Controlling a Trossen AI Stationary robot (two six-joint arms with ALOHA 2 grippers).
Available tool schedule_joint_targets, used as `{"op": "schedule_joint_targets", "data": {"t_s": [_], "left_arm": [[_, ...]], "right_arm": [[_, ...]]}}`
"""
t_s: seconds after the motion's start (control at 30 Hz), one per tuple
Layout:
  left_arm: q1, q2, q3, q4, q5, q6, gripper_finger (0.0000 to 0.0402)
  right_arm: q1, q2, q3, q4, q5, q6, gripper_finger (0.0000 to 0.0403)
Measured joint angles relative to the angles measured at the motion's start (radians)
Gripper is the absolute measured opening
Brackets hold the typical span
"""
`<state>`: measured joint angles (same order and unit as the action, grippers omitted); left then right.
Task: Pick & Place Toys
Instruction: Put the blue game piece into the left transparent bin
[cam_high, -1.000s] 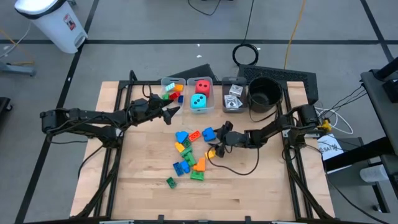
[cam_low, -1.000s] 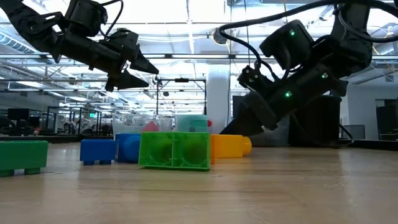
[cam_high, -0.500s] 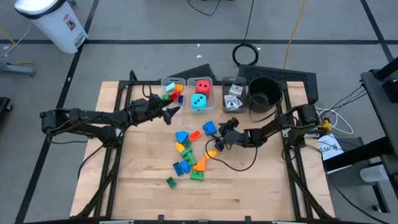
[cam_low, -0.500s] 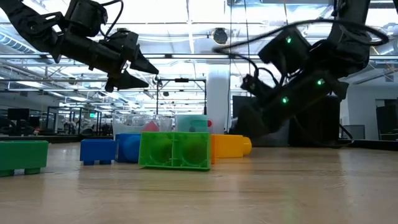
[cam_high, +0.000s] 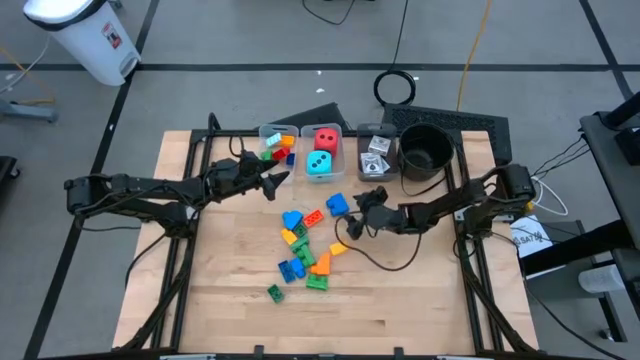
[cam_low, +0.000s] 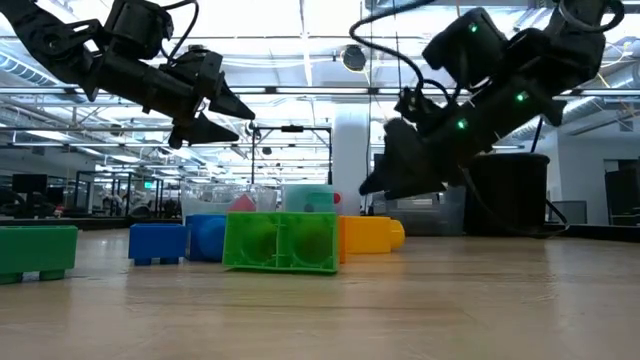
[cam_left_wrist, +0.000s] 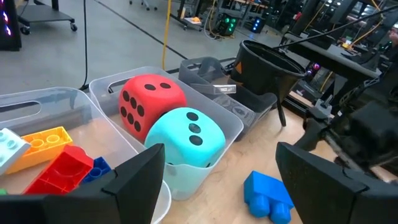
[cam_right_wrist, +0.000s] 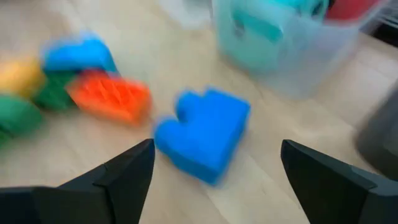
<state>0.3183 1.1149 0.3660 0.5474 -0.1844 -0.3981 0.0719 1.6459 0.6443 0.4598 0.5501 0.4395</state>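
Several loose bricks (cam_high: 303, 250) lie on the table's middle: green, blue, orange and yellow. A single blue brick (cam_high: 336, 206) lies flat on the wood just beyond them, also in the right wrist view (cam_right_wrist: 202, 134). My right gripper (cam_high: 352, 222) is open above the table; the blue brick lies ahead of its fingers (cam_right_wrist: 118, 177). My left gripper (cam_high: 282, 180) hovers open and empty near the clear bins. A red die (cam_left_wrist: 149, 99) and a teal die (cam_left_wrist: 186, 134) sit in the middle bin (cam_high: 322, 172).
Three bins stand in a row at the far edge: bricks (cam_high: 278, 145), dice, cards (cam_high: 375, 150). A round black pot (cam_high: 428, 150) stands to their right. Bare wood lies toward the near edge and the left side.
My right gripper has risen off the table and gone a little toward the far edge, away from the yellow brick and toward the single blue brick. That brick has shifted a little toward the far edge; the others have stayed where they were.
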Motion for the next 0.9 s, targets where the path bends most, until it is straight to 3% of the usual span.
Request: {"op": "schedule_joint_targets", "data": {"t_s": [0.17, 0.33, 0.53, 0.77, 0.9], "left_arm": [[0.0, 0.0, 0.0, 0.001, 0.0, 0.0, 0.0312], [0.0, 0.0, 0.0, 0.006, 0.0, -0.004, 0.0312], [0.0, 0.0, 0.0, 0.007, -0.001, 0.0, 0.0312], [0.0, 0.0, 0.0, 0.003, -0.001, 0.0, 0.0313], [0.0, 0.0, 0.0, 0.002, -0.001, -0.001, 0.0312]], "right_arm": [[-0.041, 0.007, 0.039, 0.017, -0.031, 0.07, 0.0322], [-0.095, 0.08, 0.112, -0.058, -0.073, 0.073, 0.0322], [-0.119, 0.18, 0.162, -0.024, -0.169, 0.068, 0.0322], [-0.109, 0.168, 0.161, -0.068, -0.368, -0.182, 0.0322], [-0.082, 0.129, 0.161, -0.154, -0.393, -0.285, 0.0322]]}}
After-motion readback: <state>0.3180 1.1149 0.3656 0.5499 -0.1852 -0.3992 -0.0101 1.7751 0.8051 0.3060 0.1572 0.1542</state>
